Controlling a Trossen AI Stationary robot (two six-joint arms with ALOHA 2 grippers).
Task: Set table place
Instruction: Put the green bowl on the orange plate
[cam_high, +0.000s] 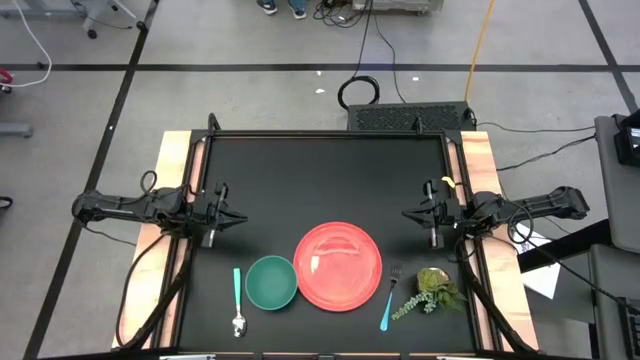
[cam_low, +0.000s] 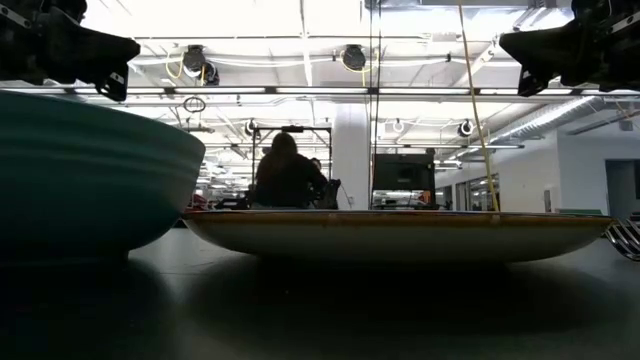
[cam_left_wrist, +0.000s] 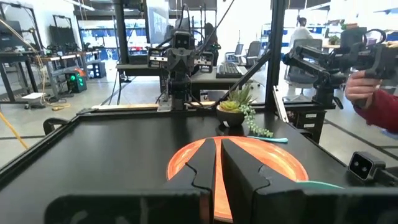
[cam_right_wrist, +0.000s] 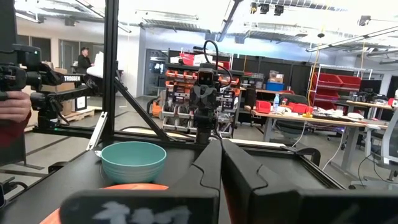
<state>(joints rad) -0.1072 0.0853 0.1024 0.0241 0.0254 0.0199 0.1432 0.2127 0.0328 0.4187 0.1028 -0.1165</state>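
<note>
On the black table (cam_high: 330, 170), near its front edge, lies a round red plate (cam_high: 338, 265) with a smaller green bowl (cam_high: 271, 282) to its left. A teal-handled spoon (cam_high: 238, 300) lies left of the bowl. A teal-handled fork (cam_high: 390, 298) lies right of the plate. My left gripper (cam_high: 235, 218) hovers shut at the table's left side and points level toward the middle, with only a thin slit between its fingers (cam_left_wrist: 216, 142). At the right side my right gripper (cam_high: 408, 214) hovers shut (cam_right_wrist: 221, 142), facing the left one. Both stand above the tabletop and hold nothing.
A leafy green sprig in a small pot (cam_high: 435, 290) sits right of the fork, near the table's right front corner. A person's hand with a red sleeve (cam_left_wrist: 367, 93) holds the handle of a black control arm beside the table. Pale wooden strips (cam_high: 170, 190) line both side edges.
</note>
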